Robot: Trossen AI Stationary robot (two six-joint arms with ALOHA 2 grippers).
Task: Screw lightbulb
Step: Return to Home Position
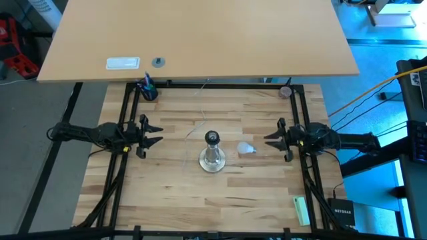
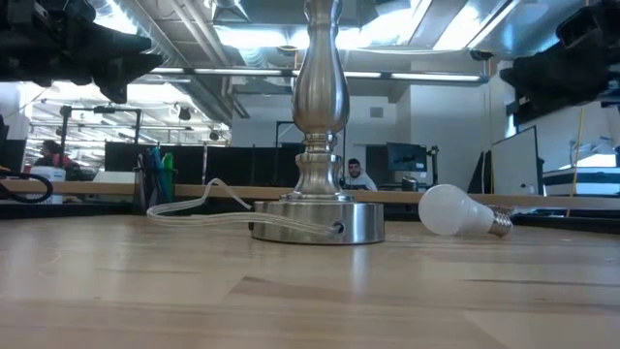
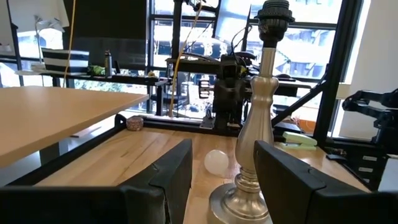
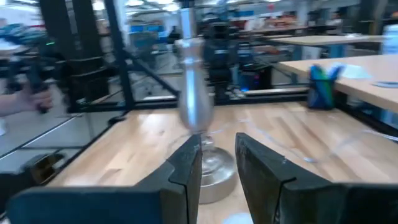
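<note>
At 9 o'clock on the surface (image 1: 167, 200), the left tool (image 1: 157, 134) is held empty, its fingers apart. At the centre, the silver lamp stand (image 1: 212, 156) is seen upright, its socket bare. The lightbulb (image 1: 247, 149) is laid on its side near the stand's base at 3 o'clock, not touching it. Farther out at 3 o'clock, the right tool (image 1: 270, 139) is held empty, fingers parted. The lightbulb is judged to be not yet screwed in; picking it up and screwing it into the socket is called for.
</note>
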